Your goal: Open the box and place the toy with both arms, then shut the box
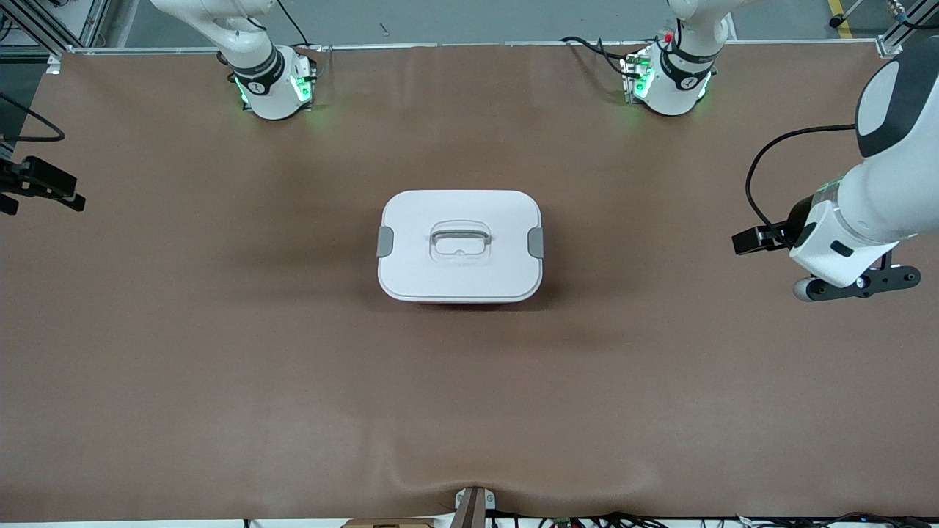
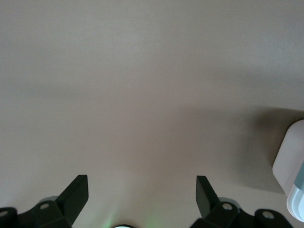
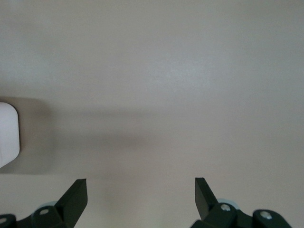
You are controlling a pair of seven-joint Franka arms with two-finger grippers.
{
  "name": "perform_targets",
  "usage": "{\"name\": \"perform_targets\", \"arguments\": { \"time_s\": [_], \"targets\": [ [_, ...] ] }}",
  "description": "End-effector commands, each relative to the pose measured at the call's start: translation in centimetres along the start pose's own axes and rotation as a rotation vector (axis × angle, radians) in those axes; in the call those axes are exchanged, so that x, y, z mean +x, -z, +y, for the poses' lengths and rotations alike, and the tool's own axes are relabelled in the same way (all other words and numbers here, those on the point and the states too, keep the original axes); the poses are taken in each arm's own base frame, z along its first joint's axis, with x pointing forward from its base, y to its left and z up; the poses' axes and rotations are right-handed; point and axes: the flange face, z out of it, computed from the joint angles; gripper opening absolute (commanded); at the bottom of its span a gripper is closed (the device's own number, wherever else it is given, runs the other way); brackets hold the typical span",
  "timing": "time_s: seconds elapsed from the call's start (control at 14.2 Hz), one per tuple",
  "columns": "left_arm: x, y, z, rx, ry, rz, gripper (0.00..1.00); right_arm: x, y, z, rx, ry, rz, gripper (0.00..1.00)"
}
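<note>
The brown table [image 1: 220, 381] lies bare across the stretch nearest the front camera. At its middle sits the box [image 1: 460, 246], lid on, a grey clip [image 1: 385, 241] down at the end toward the right arm and another grey clip [image 1: 536, 242] at the end toward the left arm; the handle [image 1: 459, 238] lies flat in its recess in the centre of the lid. The toy is not visible in any view.

The left gripper [image 2: 141, 192] hangs over bare table at the left arm's end, well apart from the box, its fingers spread wide with nothing between them; a corner of the box shows at the edge of its wrist view. The right gripper [image 3: 141, 194] is over bare table at the right arm's end, likewise spread wide and empty, with a corner of the box at the edge of its own view. The left arm is moving; the right is almost still. Farthest from the camera stand the two bases, ringed in green light
</note>
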Motion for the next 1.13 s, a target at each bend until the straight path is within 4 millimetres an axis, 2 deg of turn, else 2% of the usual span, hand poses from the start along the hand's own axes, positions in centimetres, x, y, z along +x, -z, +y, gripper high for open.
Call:
{"name": "perform_targets", "arguments": {
  "time_s": [0.0, 0.14, 0.21, 0.49, 0.78, 0.92, 1.06],
  "targets": [
    [-2.4, 3.3, -0.4, 0.036, -0.007, 0.051, 1.0, -0.2, 0.3, 0.0, 0.007, -0.003, 0.005, 1.0],
    [-3.0, 4.4, -1.0, 0.037, 0.007, 0.073, 1.0, -0.2, 0.3, -0.2, 0.009, -0.005, 0.003, 1.0],
    [-3.0, 4.8, -2.0, 0.02, 0.018, 0.077, 1.0, -0.2, 0.2, -0.2, 0.009, -0.006, 0.002, 1.0],
    [-4.2, 5.8, -2.3, 0.006, 0.01, 0.087, 1.0, -0.1, 0.5, -0.4, 0.01, -0.005, 0.008, 1.0],
    [-6.4, 6.1, -3.8, 0.007, 0.01, 0.081, 1.0, 0.0, 1.1, -0.7, 0.008, 0.0, 0.021, 1.0],
    [-7.4, 5.8, -5.4, -0.002, 0.006, 0.087, 1.0, 0.1, 1.9, -1.0, 0.005, 0.005, 0.038, 1.0],
    [-8.8, 5.3, -6.8, -0.036, 0.014, 0.095, 1.0, 0.2, 1.9, -1.3, 0.005, 0.009, 0.038, 1.0]
  ]
}}
